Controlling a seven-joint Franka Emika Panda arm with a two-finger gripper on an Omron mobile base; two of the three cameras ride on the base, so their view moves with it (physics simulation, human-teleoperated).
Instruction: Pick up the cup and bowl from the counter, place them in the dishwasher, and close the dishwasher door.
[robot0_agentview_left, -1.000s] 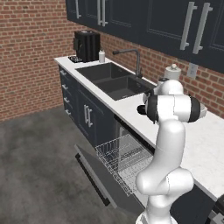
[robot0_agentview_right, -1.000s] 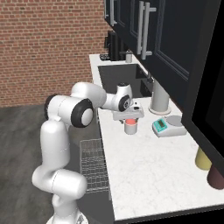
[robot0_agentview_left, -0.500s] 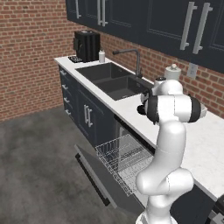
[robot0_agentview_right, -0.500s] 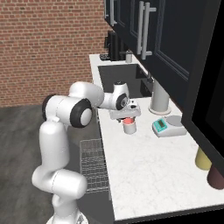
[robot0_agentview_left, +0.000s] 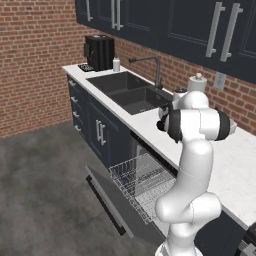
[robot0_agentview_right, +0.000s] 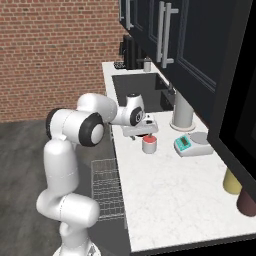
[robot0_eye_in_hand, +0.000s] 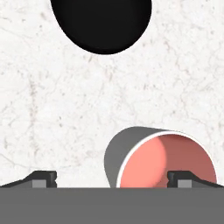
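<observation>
White marbled stone runs the length of the counter (robot0_agentview_right: 170, 195) under dark wall cabinets (robot0_agentview_right: 200, 55) and a brick wall (robot0_agentview_left: 35, 60). Set into it is a dark sink (robot0_agentview_left: 127, 92) with a faucet (robot0_agentview_left: 152, 67), and a black coffee machine (robot0_agentview_left: 99, 52) stands at the far end. Below, the dishwasher door (robot0_agentview_left: 112, 202) lies folded down, and the dishwasher (robot0_agentview_left: 142, 182) shows its silver wire rack pulled out over it.

From the base the arm rises, bends at a bulky elbow and reaches forward and down over the worktop, with the wrist pointing the gripper (robot0_agentview_right: 145, 134) straight at the stone. Its jaws are spread wide and grasp nothing — the cup (robot0_agentview_right: 149, 144) stands upright just beneath them. In the hand view the cup's (robot0_eye_in_hand: 159, 162) pinkish-red inside sits toward one fingertip (robot0_eye_in_hand: 186, 178), with the other fingertip (robot0_eye_in_hand: 41, 178) well off to the side over bare stone. The bowl (robot0_eye_in_hand: 101, 24) — black and round — rests on the counter beyond the cup, apart from it.

Near the cup sit a teal kitchen scale (robot0_agentview_right: 192, 145) and a pale canister (robot0_agentview_right: 182, 111); a yellow tumbler (robot0_agentview_right: 231, 181) and a maroon tumbler (robot0_agentview_right: 246, 202) stand at the near end.
</observation>
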